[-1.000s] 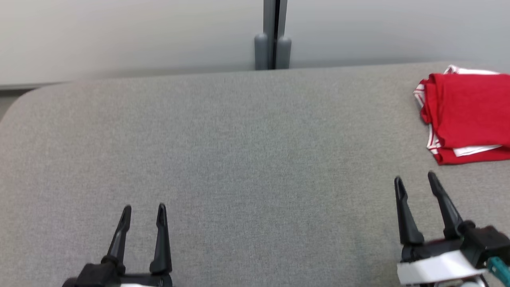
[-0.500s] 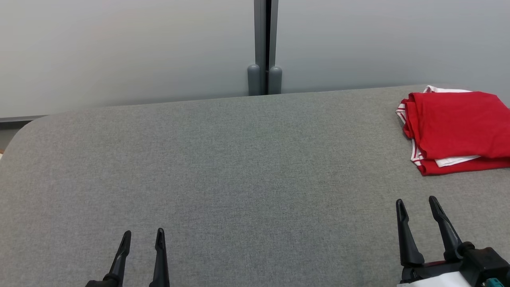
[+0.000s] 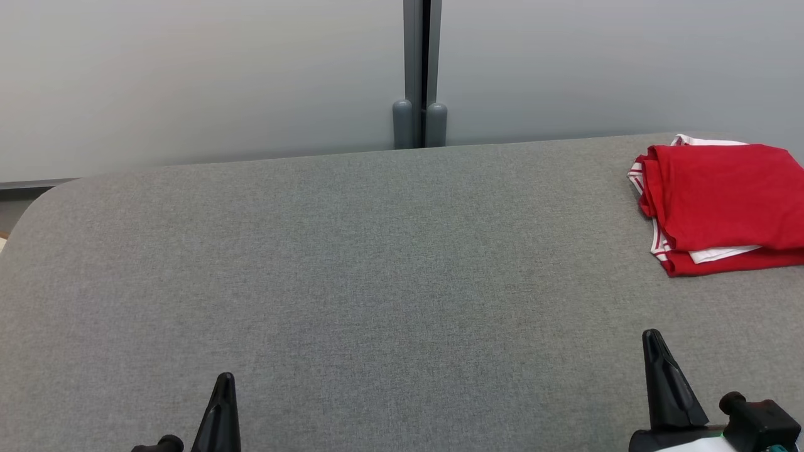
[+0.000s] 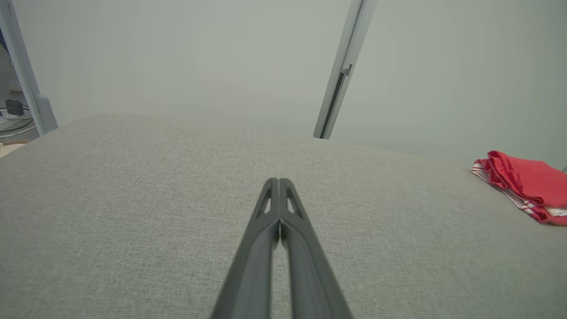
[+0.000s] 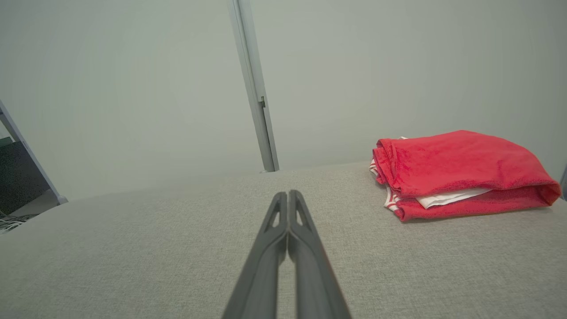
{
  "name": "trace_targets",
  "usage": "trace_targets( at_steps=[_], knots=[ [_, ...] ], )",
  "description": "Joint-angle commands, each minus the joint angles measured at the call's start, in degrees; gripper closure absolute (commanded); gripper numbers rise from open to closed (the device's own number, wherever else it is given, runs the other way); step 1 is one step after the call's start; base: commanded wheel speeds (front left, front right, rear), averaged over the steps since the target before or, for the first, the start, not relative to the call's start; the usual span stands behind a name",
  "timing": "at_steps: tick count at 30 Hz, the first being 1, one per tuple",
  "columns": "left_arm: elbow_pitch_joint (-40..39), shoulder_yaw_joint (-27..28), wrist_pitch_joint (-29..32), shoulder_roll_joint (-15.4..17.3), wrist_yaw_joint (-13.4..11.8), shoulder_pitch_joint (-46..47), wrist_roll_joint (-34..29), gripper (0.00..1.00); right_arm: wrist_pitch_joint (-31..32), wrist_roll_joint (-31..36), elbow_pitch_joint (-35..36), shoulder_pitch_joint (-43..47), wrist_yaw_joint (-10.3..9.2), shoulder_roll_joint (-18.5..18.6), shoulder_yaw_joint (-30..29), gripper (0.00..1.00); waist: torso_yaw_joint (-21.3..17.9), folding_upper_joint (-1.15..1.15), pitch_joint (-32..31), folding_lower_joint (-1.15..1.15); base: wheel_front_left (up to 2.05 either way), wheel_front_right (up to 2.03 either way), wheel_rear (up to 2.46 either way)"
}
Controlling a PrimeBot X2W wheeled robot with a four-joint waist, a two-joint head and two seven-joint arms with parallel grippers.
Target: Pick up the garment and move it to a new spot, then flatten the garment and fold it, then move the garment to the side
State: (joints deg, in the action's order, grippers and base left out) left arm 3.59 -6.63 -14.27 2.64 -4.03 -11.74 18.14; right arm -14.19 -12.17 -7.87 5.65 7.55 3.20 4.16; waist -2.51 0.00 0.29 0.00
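- Left gripper (image 3: 224,384), lower left of the head view: its fingers are pressed together into one dark point, with nothing between them.
- Right gripper (image 3: 654,346), lower right: fingers likewise closed and empty, well apart from the cloth.
- Around both lies bare grey surface (image 3: 377,263), with a grey post (image 3: 421,63) at the top centre behind it.
- The garment (image 3: 722,201), red with white striped trim, sits folded at the right edge of the frame, near the surface's far side. I'd judge the work about finished.
- What could spoil it: the stack looks loose, so a closed finger pair swinging right could snag the top layer and open the fold. How much surface lies beyond the bundle I cannot tell, and a shove might push it off.
- The head view cuts the bundle at the frame edge. The right wrist view takes in its whole length from the side, a white layer sandwiched between red ones. The left wrist view adds cables at its far left.
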Motion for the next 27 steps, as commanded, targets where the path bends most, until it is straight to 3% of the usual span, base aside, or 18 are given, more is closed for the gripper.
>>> trace_targets(
  at_steps=[1, 27],
  knots=[
    [-0.7, 0.4, 0.3, 0.4, 0.4, 1.1, 2.4, 1.00, 0.4, -2.7, 0.8, -1.2, -0.01, 0.5, -0.3, 1.00, 0.0, 0.00, 0.0, 0.00, 0.00, 0.00, 0.00],
    [3.5, 2.6, 5.4, 1.8, 4.1, 6.9, 26.9, 1.00, 5.6, -28.7, -1.5, -4.9, -0.03, 1.5, -2.1, 1.00, 0.6, 0.00, 0.0, 0.00, 0.00, 0.00, 0.00]
  ],
)
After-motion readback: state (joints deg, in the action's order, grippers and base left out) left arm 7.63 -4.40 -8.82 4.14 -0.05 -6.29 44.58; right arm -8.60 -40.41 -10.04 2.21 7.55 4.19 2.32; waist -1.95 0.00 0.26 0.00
